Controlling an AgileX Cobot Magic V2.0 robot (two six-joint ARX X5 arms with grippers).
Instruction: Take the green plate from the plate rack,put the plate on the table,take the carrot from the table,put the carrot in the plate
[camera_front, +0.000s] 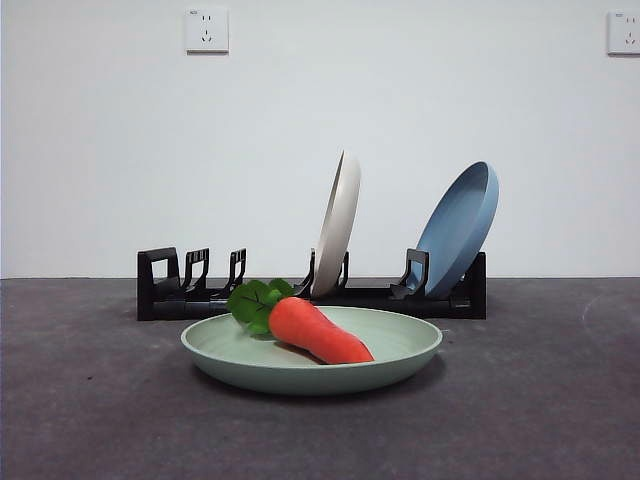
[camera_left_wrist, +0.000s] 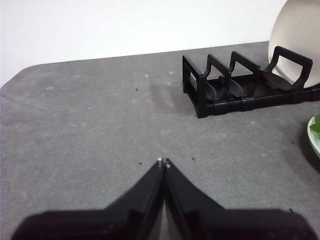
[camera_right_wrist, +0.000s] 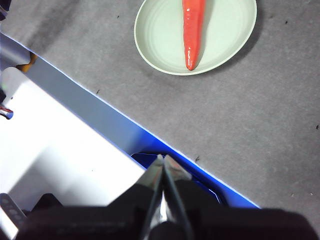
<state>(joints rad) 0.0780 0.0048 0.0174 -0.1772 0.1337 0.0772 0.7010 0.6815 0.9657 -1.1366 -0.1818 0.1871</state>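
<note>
Carrot (camera_front: 318, 332) lying in the green plate (camera_front: 400, 357) — plate flat on the table (camera_front: 90, 400).

The plate sits just in front of the plate rack (camera_front: 170, 290), apart from it; the carrot's leaves point toward the rack, its tip toward the near rim. A cream plate (camera_front: 337, 225) and a blue plate (camera_front: 460, 225) stand tilted in the rack's slots; the slots at the other end hold nothing. Left gripper (camera_left_wrist: 163, 162) hangs over bare table near that end of the rack, jaws closed together, holding nothing. Right gripper (camera_right_wrist: 163, 159) is well back from the plate — jaws likewise pressed together.
</note>
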